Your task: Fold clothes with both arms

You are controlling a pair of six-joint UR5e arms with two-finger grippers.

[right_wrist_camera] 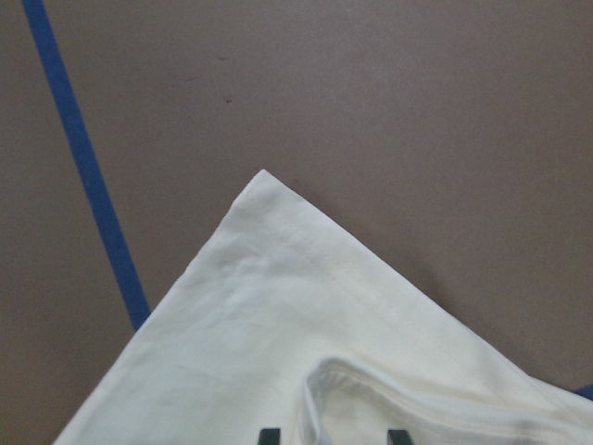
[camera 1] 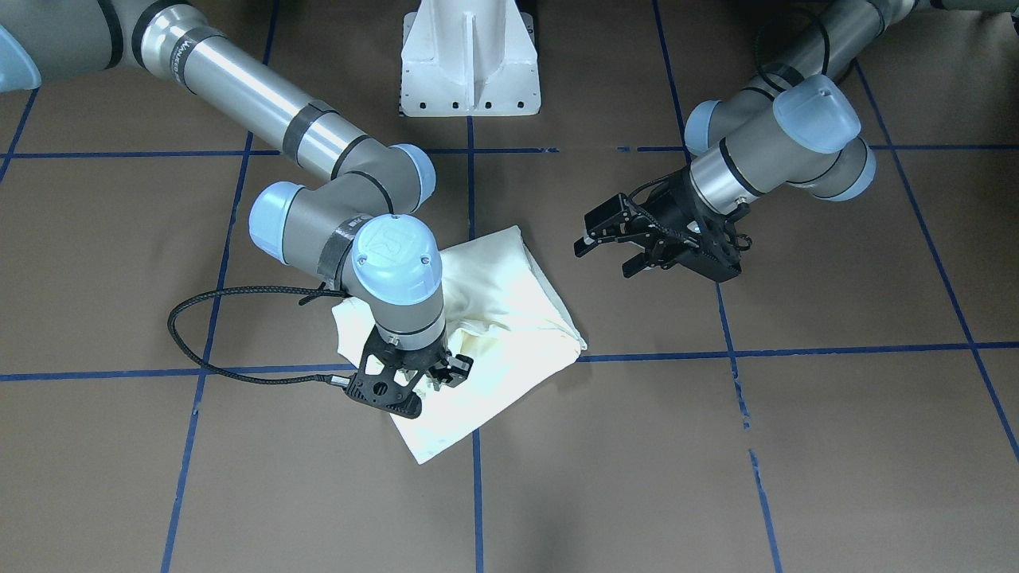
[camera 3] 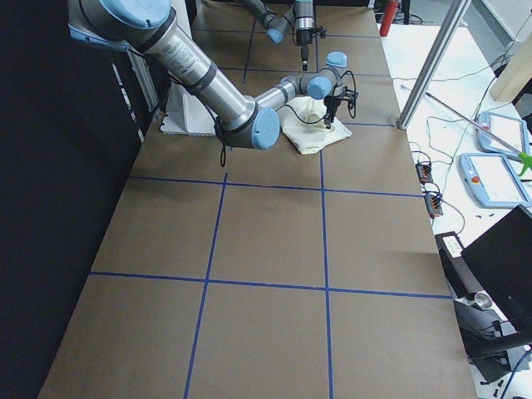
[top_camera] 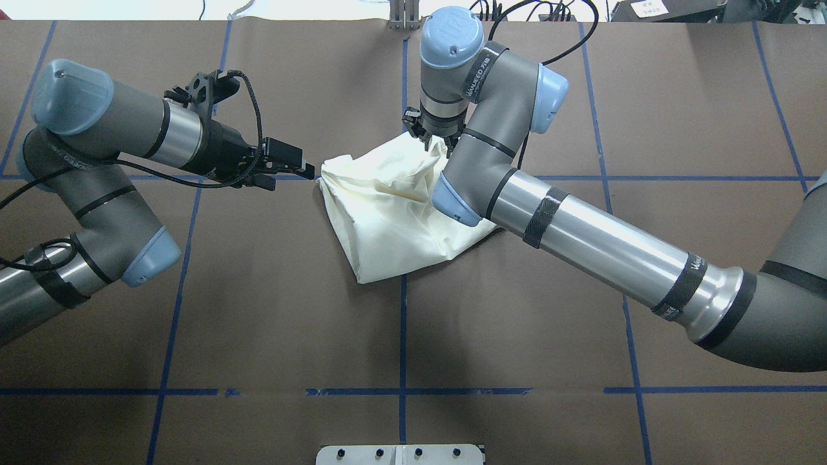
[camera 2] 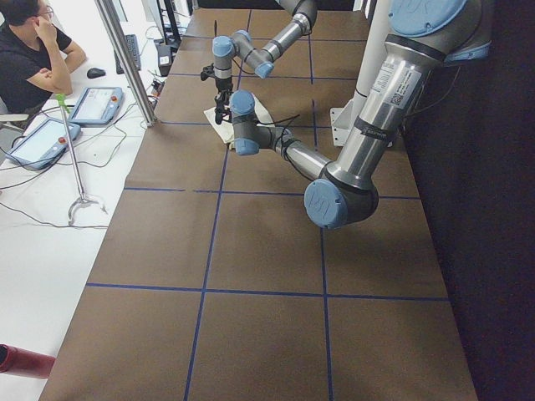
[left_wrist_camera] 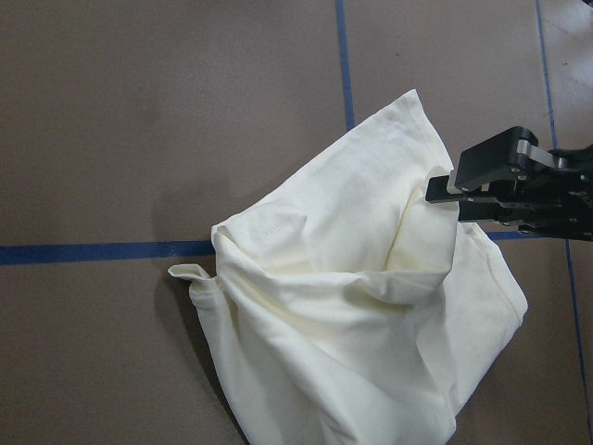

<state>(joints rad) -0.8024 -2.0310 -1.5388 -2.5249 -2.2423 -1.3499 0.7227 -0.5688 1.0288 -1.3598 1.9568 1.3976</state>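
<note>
brown table [camera 1: 836, 446], blue tape grid [camera 1: 796, 350] — cream shirt [camera 1: 509, 302] under right pincer [camera 1: 434, 374], grip unclear; left pincer [camera 1: 607, 259] spread wide.

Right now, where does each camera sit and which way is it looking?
Front-facing: across the table, facing the pedestal; left arm on picture's right, right arm over shirt.
Overhead: behind and above, looking forward; both arms.
Exterior left: table's end; left arm nearest.
Exterior right: opposite end; right arm nearest.
Left wrist: down onto shirt, right gripper.
Right wrist: down onto shirt corner, own fingertips.
All share the shirt.
</note>
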